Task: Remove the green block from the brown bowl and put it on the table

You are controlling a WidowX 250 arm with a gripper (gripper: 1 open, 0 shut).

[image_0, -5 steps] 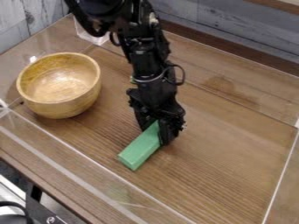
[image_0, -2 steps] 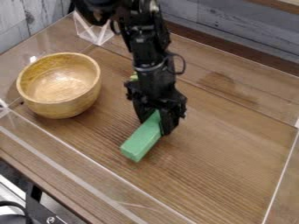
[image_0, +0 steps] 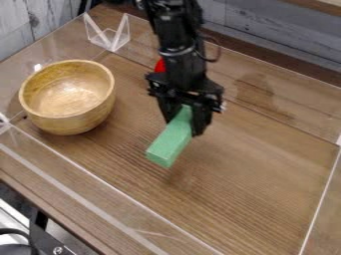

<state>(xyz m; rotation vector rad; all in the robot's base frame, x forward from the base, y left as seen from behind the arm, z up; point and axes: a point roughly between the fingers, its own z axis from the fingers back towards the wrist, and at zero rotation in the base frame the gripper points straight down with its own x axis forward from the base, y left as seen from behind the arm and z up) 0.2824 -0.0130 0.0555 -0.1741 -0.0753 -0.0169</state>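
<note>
The green block [image_0: 172, 140] is a long bar that hangs tilted just above the wooden table [image_0: 253, 189], its lower end pointing toward the front left. My gripper [image_0: 186, 117] points down and is shut on the block's upper end. The brown bowl [image_0: 64, 95] stands to the left of the gripper, well apart from it, with nothing inside.
A low clear wall [image_0: 160, 234] rims the table on all sides. A clear folded stand [image_0: 110, 33] sits at the back left, to the left of the arm. Bare wood lies to the right of and in front of the block.
The gripper has risen and shifted right and back, lifting the green block off the table; earlier the block's lower end rested on the wood.
</note>
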